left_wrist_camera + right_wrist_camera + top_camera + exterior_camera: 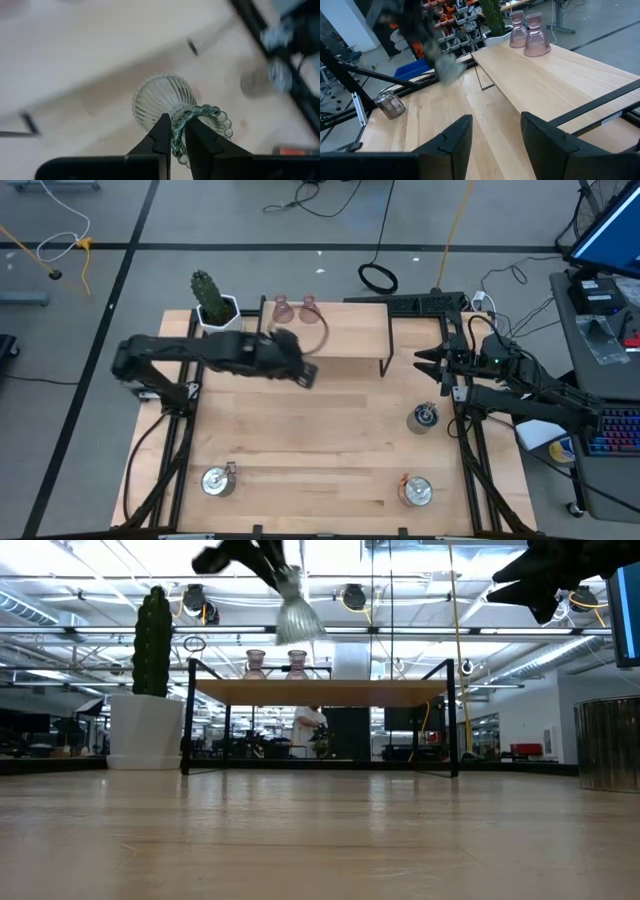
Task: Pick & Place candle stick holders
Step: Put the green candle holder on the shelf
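My left gripper (303, 372) is shut on the olive-green ribbed glass holder (160, 97), high above the table in front of the raised wooden shelf (350, 330); it also shows in the low view (297, 615). Two pale pink glass holders (295, 308) stand on their wide bases on the shelf's far left part. Three silver round holders stand on the table: one at the right (425, 417), one near left (215, 480), one near right (415, 491). My right gripper (428, 365) waits open and empty at the table's right edge. My left gripper pinches the holder's beaded rim (176, 131) between its two fingers; the bead ring runs through the gap, one finger seemingly inside it and one outside. The holder is lifted clear and hangs tilted below the fingers, its wide ribbed end (300, 628) lowest.
A green cactus in a white pot (213, 302) stands at the shelf's left end. The shelf's dark metal legs (452, 720) stand on the table. Black frame rails run along both table sides (470, 450). Bare wood lies between the silver holders.
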Available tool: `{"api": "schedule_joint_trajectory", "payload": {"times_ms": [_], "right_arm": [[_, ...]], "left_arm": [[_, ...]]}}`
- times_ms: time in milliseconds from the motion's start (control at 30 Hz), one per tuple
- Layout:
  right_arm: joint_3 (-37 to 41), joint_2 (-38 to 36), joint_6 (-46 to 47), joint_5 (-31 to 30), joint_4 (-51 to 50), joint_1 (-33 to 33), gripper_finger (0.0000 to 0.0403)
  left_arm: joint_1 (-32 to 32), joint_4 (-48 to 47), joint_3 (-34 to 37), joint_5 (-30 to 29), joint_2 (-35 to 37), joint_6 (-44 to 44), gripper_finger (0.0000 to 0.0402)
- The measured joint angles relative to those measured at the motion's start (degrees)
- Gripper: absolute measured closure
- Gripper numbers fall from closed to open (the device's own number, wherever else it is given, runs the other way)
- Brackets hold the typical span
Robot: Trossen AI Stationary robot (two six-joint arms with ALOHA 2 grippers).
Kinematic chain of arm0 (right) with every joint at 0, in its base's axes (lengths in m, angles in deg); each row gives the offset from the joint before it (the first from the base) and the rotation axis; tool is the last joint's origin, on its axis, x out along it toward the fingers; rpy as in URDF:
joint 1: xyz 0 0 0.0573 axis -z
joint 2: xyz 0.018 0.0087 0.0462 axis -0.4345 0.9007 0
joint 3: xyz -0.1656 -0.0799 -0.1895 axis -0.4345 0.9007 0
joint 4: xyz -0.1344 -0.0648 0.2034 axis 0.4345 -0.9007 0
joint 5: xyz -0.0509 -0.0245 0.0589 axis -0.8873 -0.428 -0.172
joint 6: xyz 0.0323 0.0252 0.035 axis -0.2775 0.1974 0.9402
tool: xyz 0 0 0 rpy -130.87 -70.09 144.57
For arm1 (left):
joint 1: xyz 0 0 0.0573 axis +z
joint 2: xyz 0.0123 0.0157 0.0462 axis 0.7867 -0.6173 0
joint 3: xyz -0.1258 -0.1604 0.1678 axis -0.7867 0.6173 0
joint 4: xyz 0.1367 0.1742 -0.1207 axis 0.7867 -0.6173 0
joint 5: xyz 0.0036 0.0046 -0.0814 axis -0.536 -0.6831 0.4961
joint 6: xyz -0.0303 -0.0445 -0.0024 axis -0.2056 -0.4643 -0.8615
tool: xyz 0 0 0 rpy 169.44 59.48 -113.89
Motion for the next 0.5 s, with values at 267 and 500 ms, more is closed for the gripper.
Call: {"api": "schedule_joint_trajectory", "payload": {"times_ms": [267, 500], "right_arm": [[0.00, 0.02, 0.19, -0.01, 0.27, 0.01, 0.0243], [0.00, 0.02, 1.29, -0.02, 0.70, 0.00, 0.0243]], "left_arm": [[7.83, -2.79, -0.12, -2.68, 5.90, 3.00, 0.0370], [16.88, -3.51, -0.07, 6.17, 5.15, 6.32, 0.0370]]}}
